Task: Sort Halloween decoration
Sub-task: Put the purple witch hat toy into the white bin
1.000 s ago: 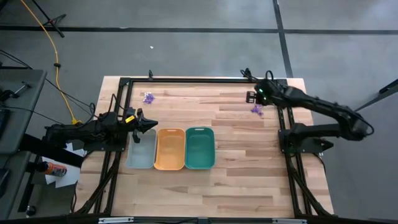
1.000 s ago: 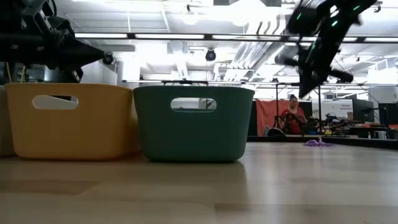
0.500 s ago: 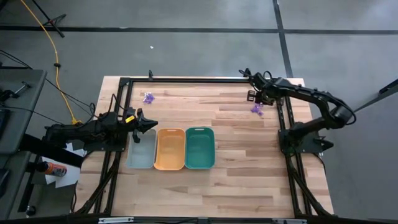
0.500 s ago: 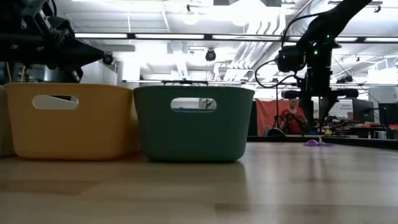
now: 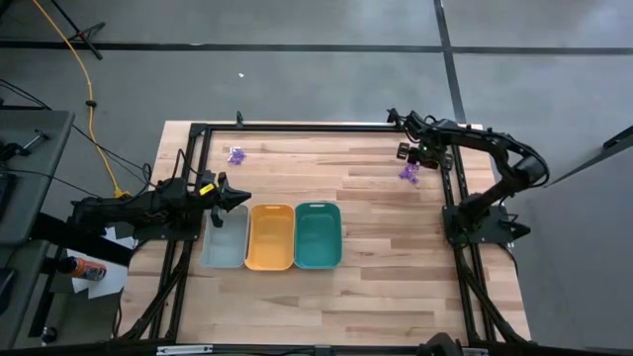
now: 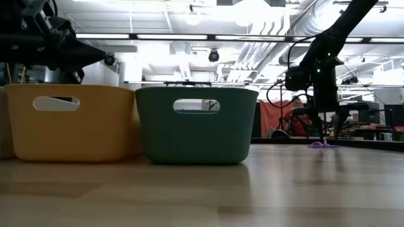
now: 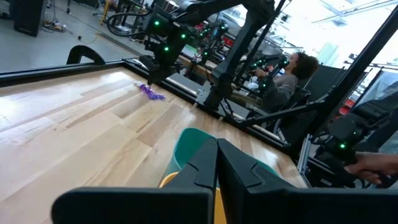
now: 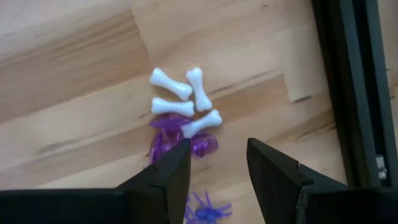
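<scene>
I lowered the right hand (image 8: 217, 163) — fingers now spread — over the bones (image 8: 184, 101) and purple pieces (image 8: 177, 142), ready to pick.

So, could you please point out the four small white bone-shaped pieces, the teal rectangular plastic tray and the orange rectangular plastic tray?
Small white bone-shaped pieces (image 8: 182, 103): right wrist view, middle of the cluster.
Teal rectangular plastic tray (image 6: 196, 135): low view, bare front wall under the handle slot.
Orange rectangular plastic tray (image 5: 270, 261): high view, near rim.
</scene>
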Action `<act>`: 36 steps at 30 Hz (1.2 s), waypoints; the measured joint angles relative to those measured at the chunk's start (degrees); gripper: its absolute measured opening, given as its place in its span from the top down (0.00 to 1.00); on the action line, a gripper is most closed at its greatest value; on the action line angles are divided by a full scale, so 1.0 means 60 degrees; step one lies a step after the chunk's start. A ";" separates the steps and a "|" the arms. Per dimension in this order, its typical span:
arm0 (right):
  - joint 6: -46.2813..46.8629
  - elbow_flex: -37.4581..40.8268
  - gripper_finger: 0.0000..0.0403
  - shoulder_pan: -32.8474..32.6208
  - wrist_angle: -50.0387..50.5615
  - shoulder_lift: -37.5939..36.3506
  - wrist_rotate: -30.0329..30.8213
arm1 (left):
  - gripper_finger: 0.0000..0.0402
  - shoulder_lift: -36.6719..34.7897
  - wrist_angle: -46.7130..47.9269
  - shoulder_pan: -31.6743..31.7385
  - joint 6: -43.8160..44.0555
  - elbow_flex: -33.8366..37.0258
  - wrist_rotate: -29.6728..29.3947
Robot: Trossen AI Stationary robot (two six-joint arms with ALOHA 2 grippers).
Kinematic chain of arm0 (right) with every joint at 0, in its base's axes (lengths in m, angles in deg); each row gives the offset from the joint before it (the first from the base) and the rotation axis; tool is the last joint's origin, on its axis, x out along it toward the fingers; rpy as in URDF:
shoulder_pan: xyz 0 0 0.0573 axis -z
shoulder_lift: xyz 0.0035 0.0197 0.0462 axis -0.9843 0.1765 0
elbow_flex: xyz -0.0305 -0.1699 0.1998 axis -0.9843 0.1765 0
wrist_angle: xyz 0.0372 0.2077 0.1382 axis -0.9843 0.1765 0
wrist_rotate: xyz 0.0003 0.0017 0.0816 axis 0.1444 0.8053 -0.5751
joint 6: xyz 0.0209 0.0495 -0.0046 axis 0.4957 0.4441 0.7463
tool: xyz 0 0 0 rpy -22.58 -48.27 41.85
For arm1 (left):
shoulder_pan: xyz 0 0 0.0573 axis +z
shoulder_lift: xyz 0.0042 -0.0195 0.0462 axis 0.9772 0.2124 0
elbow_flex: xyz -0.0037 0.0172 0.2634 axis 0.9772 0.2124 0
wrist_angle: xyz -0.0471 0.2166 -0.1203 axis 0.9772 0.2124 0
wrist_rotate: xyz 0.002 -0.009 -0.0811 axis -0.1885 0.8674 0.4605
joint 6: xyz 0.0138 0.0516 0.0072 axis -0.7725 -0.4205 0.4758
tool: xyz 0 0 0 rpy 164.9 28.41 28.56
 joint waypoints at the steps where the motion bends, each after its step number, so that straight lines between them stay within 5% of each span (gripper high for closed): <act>1: -0.0091 0.0000 0.64 0.0055 -0.0097 0.0036 -0.0058 | 1.00 -0.0002 0.0000 -0.0001 0.0000 0.0000 -0.0002; 19: -0.0282 0.0000 0.71 0.0159 -0.0118 0.0414 -0.0435 | 1.00 -0.0002 0.0000 0.0001 0.0000 0.0000 -0.0002; 29: -0.0555 -0.0003 0.97 0.0159 -0.0073 0.0403 -0.0383 | 1.00 -0.0001 0.0000 0.0000 0.0000 0.0000 -0.0002; 36: -0.1140 -0.0011 0.99 -0.0162 0.0286 -0.0004 -0.0347 | 1.00 0.0000 0.0000 0.0000 0.0000 0.0000 0.0000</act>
